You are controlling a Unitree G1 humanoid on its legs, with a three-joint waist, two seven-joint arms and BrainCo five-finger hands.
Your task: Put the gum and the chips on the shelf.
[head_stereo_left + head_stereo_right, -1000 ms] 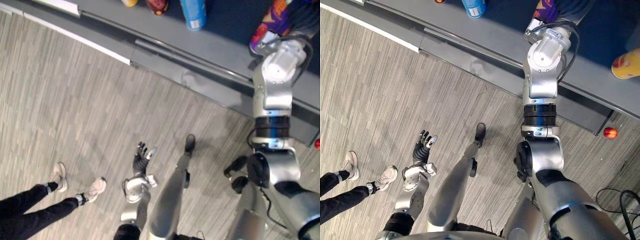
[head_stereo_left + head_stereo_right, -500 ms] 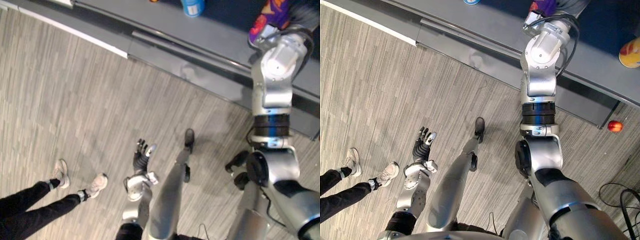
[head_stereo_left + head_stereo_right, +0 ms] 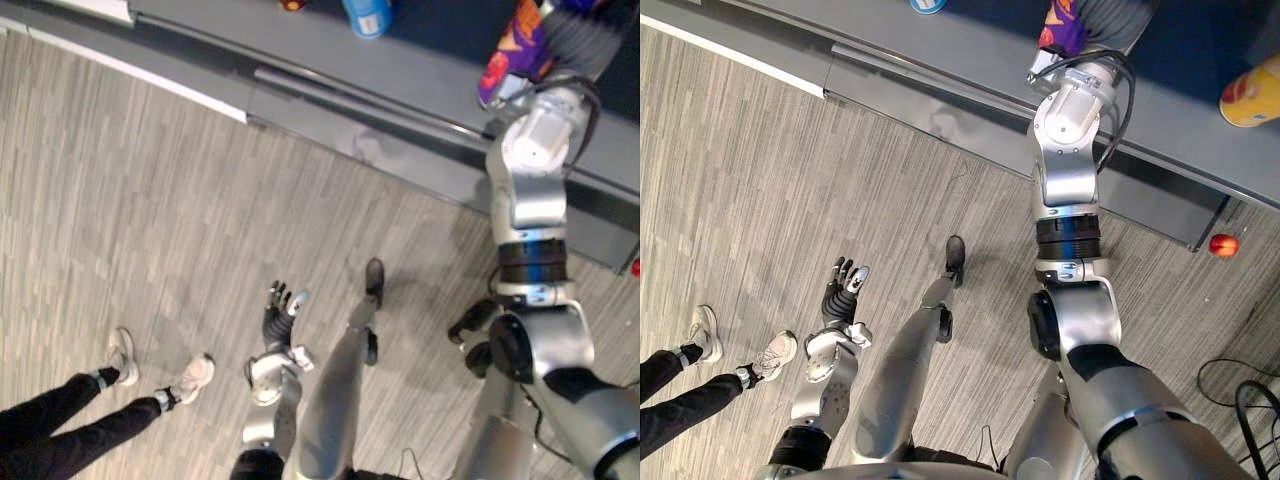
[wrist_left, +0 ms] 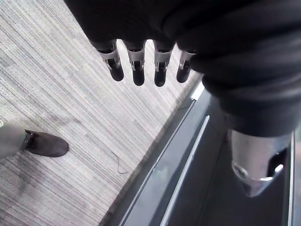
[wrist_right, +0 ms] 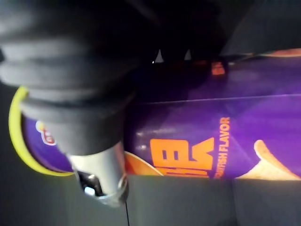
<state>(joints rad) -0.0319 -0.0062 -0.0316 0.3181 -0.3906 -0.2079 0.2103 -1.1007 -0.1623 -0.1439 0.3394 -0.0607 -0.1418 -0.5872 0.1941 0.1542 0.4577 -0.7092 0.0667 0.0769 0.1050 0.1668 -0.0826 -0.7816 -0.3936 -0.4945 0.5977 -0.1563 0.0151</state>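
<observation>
**One chips can (image 5: 197,127) gripped at the shelf (image 3: 420,70), left hand (image 3: 280,305) idle**

Left eye view: the right arm reaches up to the grey shelf. The purple chips can shows tilted just past its wrist, over the shelf's dark top. I cannot tell whether the can rests on the board. A blue can (image 3: 368,15) stands further left along the shelf. The left hand hangs low over the striped floor (image 3: 150,200), fingers loosely spread and released. A person's dark-trousered legs and pale shoes (image 3: 190,378) stand at the lower left.

Right eye view: a yellow can (image 3: 1250,95) sits on the shelf to the right of the arm. A small red ball (image 3: 1223,245) lies on the floor just beside the shelf's base.

Left wrist view: the fingers (image 4: 136,70) are straight in a row, the thumb apart, with nothing between them.

Right wrist view: the right hand (image 5: 101,179) is grasping the chips can. Its thumb lies across the can near the yellow-rimmed end, and the can sits tight against the palm. The other fingers are lost in the dark behind it.
</observation>
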